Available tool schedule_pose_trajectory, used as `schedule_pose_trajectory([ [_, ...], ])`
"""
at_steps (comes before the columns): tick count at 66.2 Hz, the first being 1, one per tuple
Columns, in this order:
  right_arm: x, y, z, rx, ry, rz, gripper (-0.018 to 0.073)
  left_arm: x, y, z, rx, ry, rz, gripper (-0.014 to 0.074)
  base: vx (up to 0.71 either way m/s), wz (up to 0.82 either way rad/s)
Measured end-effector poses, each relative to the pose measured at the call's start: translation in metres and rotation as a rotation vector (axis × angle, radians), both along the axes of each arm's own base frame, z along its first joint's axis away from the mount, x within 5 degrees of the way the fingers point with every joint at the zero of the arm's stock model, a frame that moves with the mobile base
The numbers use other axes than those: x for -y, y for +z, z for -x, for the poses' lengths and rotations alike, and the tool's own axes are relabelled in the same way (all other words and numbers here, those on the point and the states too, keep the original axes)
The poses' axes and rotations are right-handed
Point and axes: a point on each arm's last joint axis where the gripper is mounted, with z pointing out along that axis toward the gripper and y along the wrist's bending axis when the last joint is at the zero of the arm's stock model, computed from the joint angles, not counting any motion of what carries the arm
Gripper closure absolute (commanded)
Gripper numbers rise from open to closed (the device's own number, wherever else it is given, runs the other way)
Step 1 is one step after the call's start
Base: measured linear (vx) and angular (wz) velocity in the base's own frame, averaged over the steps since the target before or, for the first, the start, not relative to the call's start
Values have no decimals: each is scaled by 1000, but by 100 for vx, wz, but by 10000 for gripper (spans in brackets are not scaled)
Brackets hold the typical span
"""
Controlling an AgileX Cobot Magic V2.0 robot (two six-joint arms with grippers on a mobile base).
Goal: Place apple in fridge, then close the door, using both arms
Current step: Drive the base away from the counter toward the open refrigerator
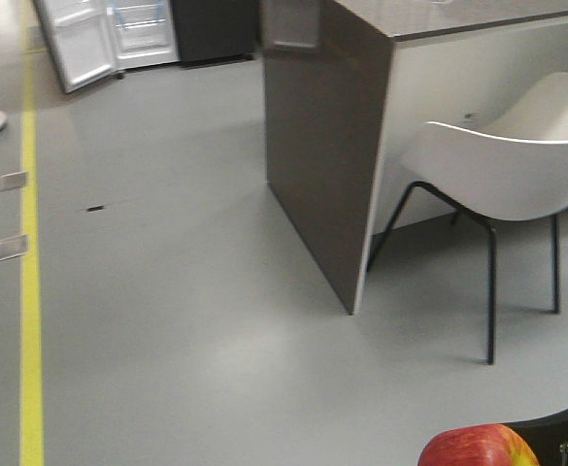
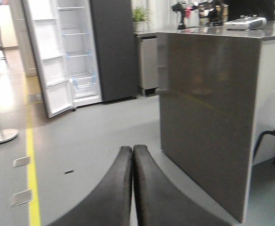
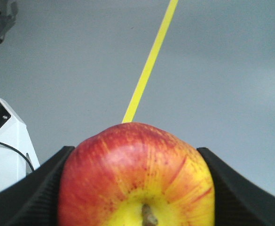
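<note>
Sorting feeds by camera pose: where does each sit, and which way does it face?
Front: high on the robot, facing forward and down over floor to fridge and counter; apple and some right arm at the bottom.
Left wrist: behind the shut left gripper, facing ahead toward the open fridge.
Right wrist: behind the right gripper, facing down at the floor; its jaws clamp the apple.
Shared: front and left wrist both show fridge and counter.
</note>
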Motion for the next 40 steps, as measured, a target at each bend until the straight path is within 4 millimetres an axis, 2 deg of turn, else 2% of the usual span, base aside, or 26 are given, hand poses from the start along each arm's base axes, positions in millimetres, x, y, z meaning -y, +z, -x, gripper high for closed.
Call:
schedule_pose_trajectory([
  [23, 0, 0, 0, -2, 1, 1, 356, 0, 0, 0, 0, 0, 0, 603, 1, 47],
  [40, 0, 0, 0, -2, 1, 1, 356, 0, 0, 0, 0, 0, 0, 603, 4, 29],
])
